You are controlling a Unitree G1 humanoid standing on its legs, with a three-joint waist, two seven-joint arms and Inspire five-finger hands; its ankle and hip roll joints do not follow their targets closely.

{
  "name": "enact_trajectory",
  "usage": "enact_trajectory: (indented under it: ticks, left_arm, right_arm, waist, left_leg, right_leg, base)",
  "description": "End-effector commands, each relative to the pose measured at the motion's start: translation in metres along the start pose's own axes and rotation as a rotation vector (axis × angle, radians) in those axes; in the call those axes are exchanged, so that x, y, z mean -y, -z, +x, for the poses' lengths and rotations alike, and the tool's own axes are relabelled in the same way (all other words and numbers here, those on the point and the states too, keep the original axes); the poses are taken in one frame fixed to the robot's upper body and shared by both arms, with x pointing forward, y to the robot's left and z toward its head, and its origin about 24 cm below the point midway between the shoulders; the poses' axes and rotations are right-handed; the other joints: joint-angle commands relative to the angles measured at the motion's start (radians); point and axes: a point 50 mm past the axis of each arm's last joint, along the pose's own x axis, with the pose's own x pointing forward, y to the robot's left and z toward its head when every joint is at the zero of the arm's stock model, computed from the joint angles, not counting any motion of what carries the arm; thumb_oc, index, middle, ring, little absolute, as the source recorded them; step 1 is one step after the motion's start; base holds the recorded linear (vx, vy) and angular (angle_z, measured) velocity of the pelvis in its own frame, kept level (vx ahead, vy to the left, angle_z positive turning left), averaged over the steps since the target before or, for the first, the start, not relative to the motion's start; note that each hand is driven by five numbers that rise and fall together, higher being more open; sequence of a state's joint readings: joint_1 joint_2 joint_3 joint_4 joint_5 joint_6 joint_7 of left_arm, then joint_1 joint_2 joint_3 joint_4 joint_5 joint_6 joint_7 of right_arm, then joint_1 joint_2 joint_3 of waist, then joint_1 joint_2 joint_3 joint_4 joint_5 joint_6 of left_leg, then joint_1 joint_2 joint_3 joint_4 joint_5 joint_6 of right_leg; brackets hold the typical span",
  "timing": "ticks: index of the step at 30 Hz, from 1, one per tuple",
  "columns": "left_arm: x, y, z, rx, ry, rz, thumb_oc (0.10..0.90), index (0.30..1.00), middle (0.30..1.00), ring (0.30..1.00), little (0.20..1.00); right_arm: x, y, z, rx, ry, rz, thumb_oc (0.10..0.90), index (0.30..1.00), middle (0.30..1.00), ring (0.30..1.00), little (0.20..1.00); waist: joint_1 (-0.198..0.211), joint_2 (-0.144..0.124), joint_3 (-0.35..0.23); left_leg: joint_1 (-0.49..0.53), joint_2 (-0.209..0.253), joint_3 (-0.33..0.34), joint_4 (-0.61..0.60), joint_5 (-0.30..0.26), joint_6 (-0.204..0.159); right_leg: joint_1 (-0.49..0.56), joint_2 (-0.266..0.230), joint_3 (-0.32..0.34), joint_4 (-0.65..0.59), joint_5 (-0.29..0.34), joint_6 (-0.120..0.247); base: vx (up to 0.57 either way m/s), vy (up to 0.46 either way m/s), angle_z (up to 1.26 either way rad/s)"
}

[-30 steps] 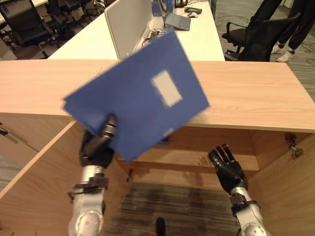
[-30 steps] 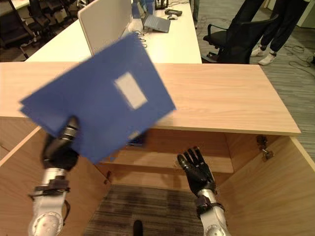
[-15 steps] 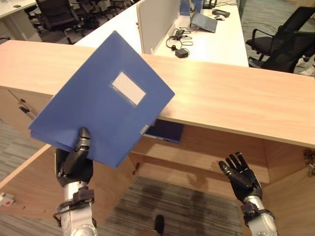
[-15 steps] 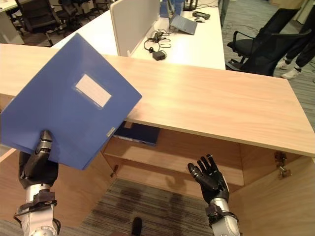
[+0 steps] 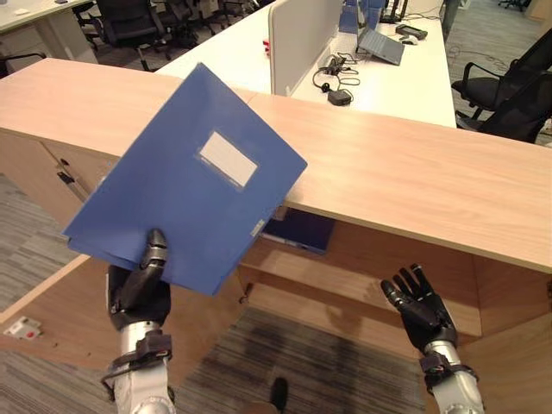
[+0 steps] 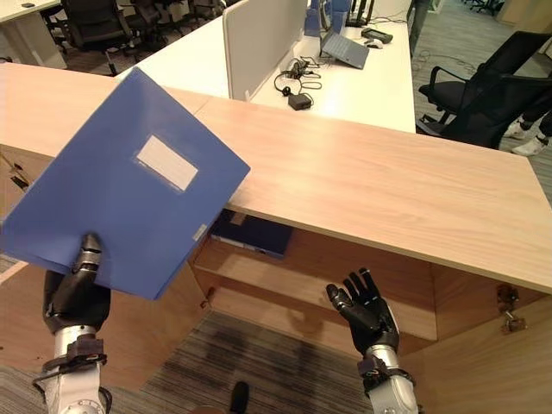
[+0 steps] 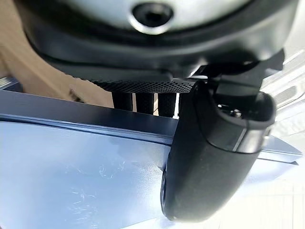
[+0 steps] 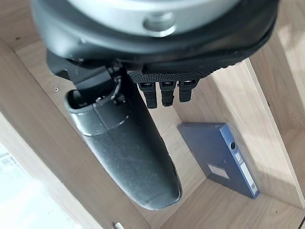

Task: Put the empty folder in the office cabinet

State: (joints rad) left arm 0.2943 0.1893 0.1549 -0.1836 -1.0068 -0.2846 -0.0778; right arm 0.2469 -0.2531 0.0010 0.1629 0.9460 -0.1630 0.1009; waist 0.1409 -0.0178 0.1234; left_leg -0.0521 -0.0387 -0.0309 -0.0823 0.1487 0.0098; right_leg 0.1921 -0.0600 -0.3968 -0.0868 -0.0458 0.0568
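Open cabinet (image 5: 371,259) bay under the wooden top, apparently unobstructed apart from a flat-lying blue binder (image 8: 220,158).

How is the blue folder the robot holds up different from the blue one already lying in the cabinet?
The held folder is raised above the cabinet top, pinched in the left hand; the shelf folder lies flat on the shelf. The held one's label faces us; the other's spine has a ring hole. Both are blue.

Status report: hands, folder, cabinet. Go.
Left hand shut on blue folder, held up in front of the cabinet top. Right hand open, empty, low before the open cabinet. A blue box file lies on the shelf inside.
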Motion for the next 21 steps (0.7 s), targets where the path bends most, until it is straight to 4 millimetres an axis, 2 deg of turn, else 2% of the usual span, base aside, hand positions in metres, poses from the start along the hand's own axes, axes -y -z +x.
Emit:
enact_trajectory:
  ticks: [1, 15, 17, 18, 21]
  left_arm:
    - [0.030, -0.016, 0.023, 0.066, 0.225, 0.107, 0.400, 0.300, 0.300, 0.300, 0.300]
    - [0.077, -0.003, 0.032, 0.013, 0.442, 0.019, 0.400, 0.300, 0.300, 0.300, 0.300]
    - [0.092, 0.002, 0.033, -0.014, 0.517, 0.001, 0.400, 0.300, 0.300, 0.300, 0.300]
    - [0.092, 0.002, 0.033, -0.014, 0.517, 0.001, 0.400, 0.300, 0.300, 0.300, 0.300]
    - [0.101, 0.004, 0.033, -0.037, 0.593, 0.007, 0.400, 0.300, 0.300, 0.300, 0.300]
  right_arm:
    - [-0.041, -0.035, 0.023, 0.187, -0.199, 0.003, 0.800, 0.900, 0.900, 0.900, 0.900]
    - [-0.073, -0.023, 0.031, 0.152, -0.305, 0.106, 0.800, 0.900, 0.900, 0.900, 0.900]
    - [-0.086, -0.017, 0.033, 0.117, -0.367, 0.125, 0.800, 0.900, 0.900, 0.900, 0.900]
    - [-0.086, -0.017, 0.033, 0.117, -0.367, 0.125, 0.800, 0.900, 0.900, 0.900, 0.900]
    - [-0.103, -0.017, 0.030, 0.066, -0.513, 0.087, 0.800, 0.900, 0.900, 0.900, 0.900]
  waist:
    - [-0.024, 0.000, -0.030]
    - [-0.071, 0.015, -0.025]
    - [-0.082, 0.017, -0.023]
    - [-0.082, 0.017, -0.023]
    - [-0.089, 0.015, -0.021]
  left_leg:
    - [0.135, 0.054, -0.071, -0.005, -0.181, -0.057]
    - [0.154, 0.061, -0.043, -0.005, -0.189, -0.055]
    - [0.160, 0.065, -0.034, -0.005, -0.189, -0.057]
    - [0.160, 0.065, -0.034, -0.005, -0.189, -0.057]
    - [0.164, 0.068, -0.023, -0.005, -0.188, -0.058]
  right_leg:
    - [0.006, -0.048, 0.063, 0.001, -0.039, 0.051]
    - [0.011, -0.046, 0.096, 0.000, -0.044, 0.045]
    - [0.011, -0.045, 0.107, 0.000, -0.043, 0.044]
    - [0.011, -0.045, 0.107, 0.000, -0.043, 0.044]
    - [0.011, -0.044, 0.115, 0.000, -0.044, 0.042]
  base:
    - [0.00, 0.000, 0.00]
    - [0.00, -0.004, -0.05]
    - [-0.01, -0.023, -0.08]
    - [-0.02, -0.016, -0.05]
    - [-0.01, -0.006, -0.04]
